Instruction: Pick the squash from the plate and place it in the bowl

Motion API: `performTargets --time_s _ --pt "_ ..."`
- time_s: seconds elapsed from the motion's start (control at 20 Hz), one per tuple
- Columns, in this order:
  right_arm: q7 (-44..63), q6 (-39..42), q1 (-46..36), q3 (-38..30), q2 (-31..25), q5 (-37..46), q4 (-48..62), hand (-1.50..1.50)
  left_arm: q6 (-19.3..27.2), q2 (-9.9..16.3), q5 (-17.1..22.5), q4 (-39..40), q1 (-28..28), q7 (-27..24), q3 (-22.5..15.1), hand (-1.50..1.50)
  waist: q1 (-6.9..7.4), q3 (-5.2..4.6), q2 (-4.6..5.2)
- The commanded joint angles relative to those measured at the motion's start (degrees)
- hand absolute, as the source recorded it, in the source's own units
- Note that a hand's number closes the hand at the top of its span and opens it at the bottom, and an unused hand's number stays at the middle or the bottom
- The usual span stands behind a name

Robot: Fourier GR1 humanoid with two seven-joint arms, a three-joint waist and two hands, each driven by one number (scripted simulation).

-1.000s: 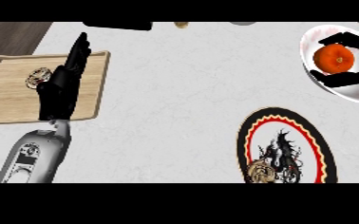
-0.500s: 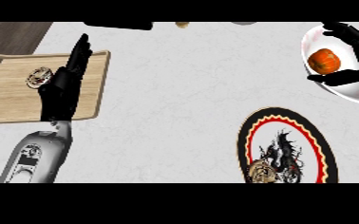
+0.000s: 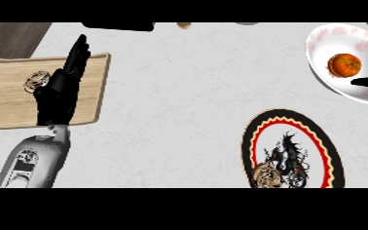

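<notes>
Orange and round, the squash (image 3: 344, 65) is sitting inside the white bowl (image 3: 320, 53) at the upper right of the frame, lying against the bowl's inner surface and not held by anything visible. Below it, at the lower right, the dark plate (image 3: 253, 131) with its red and yellow ring is lying on the pale tabletop (image 3: 187, 102) with no squash on it; a small round tan patterned object is lying on its lower left part. Judging from how things are lying, the main part of the task looks done: the squash is off the plate and in the bowl. What seems to be left is only for the right arm to clear away from the bowl. Of the right robot hand (image 3: 359, 82) just a small black tip is showing at the right edge of the frame, over the bowl's lower wall and just beside the squash but apart from it; whether its fingers are straight or curled cannot be told from so little. The left robot hand (image 3: 61, 85) is resting at the left of the frame over a wooden cutting board (image 3: 18, 107), fingers straight and pointing toward the top of the frame, holding nothing. A small round object (image 3: 36, 80) is lying on the board just beside that hand, too small to identify. Along the top edge a dark shape and two small items are partly cut off and cannot be made out.
</notes>
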Motion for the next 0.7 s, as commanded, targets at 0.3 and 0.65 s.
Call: performTargets --time_s 0.3,0.65 --pt "-5.1 18.8 5.8 -2.0 -6.1 -2.4 -0.9 -1.50 1.1 -0.6 -0.3 0.8 1.2 -0.9 0.8 0.00 -1.83 0.26 0.04" --pt "-5.8 22.5 9.7 -2.0 -8.5 -3.0 -4.4 -1.50 0.1 0.4 0.5 -1.5 2.0 0.1 1.5 0.00 -1.99 0.32 -0.56"
